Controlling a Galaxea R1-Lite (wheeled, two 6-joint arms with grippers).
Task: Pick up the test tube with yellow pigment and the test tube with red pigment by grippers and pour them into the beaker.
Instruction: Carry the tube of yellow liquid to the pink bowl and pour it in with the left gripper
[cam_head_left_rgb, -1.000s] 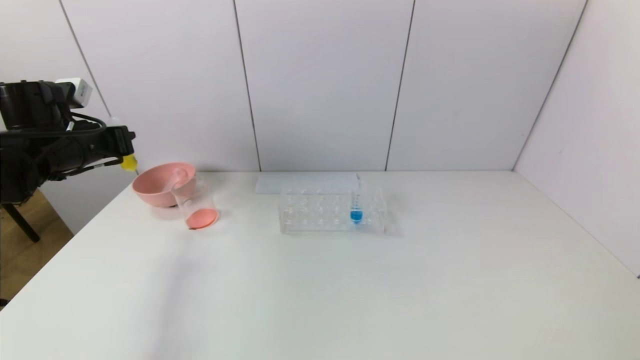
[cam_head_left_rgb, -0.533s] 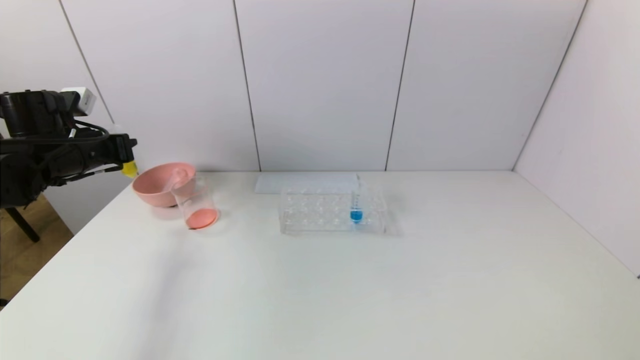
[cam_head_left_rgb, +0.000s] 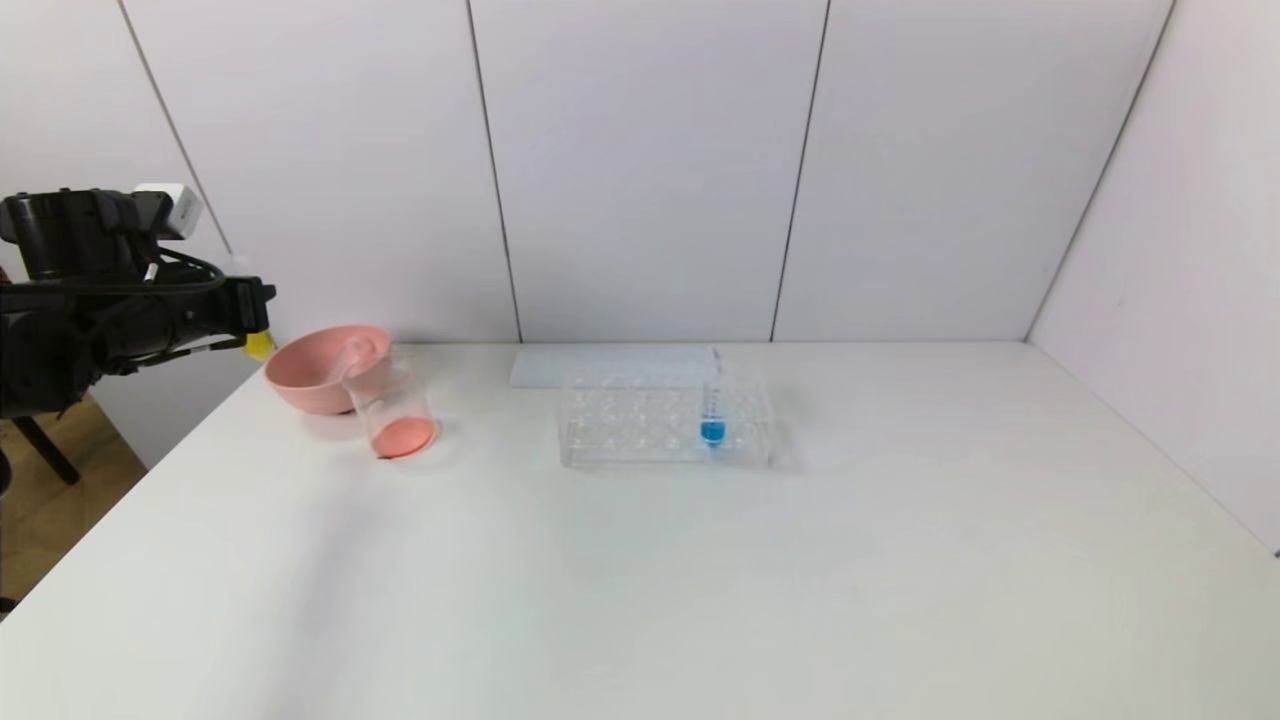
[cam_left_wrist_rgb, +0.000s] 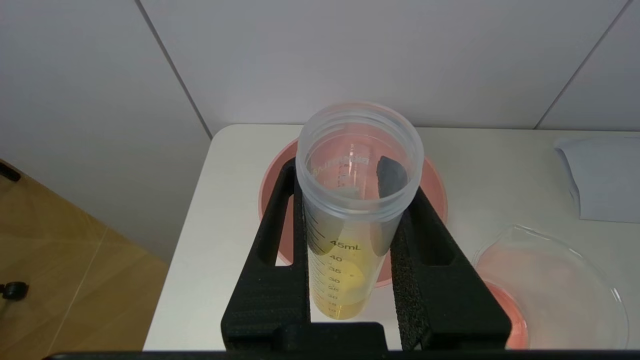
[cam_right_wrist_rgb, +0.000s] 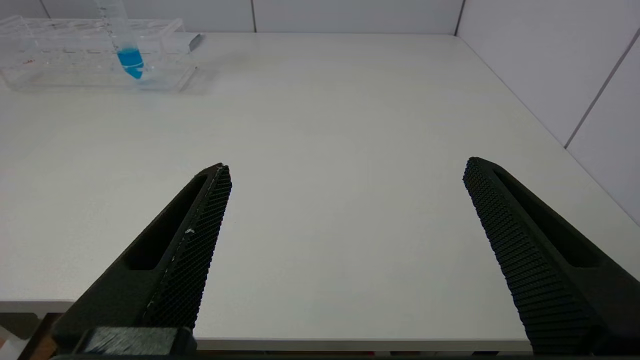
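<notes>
My left gripper (cam_head_left_rgb: 252, 305) hovers off the table's far left corner, shut on the test tube with yellow pigment (cam_head_left_rgb: 260, 345). The tube's yellow tip hangs below the fingers, just left of the pink bowl. In the left wrist view the black fingers (cam_left_wrist_rgb: 425, 240) clamp the graduated tube (cam_left_wrist_rgb: 350, 240); its open mouth faces the camera and yellow liquid sits at its bottom. The beaker (cam_head_left_rgb: 392, 405) stands beside the bowl with red-orange liquid in its base, also seen beside the gripper (cam_left_wrist_rgb: 550, 285). The test tube with red pigment is out of view. My right gripper (cam_right_wrist_rgb: 347, 165) is open above the near table edge, holding nothing.
The pink bowl (cam_head_left_rgb: 315, 372) sits at the far left, with a clear tube-like shape inside it. A clear rack (cam_head_left_rgb: 640, 425) at mid table holds a blue-tipped tube (cam_head_left_rgb: 712, 415), and a white sheet (cam_head_left_rgb: 600, 365) lies behind it. Walls close the back and right.
My left gripper has sunk a little and drifted slightly right with the yellow tube, bringing the tip closer to the bowl's rim. Nothing else has moved.
</notes>
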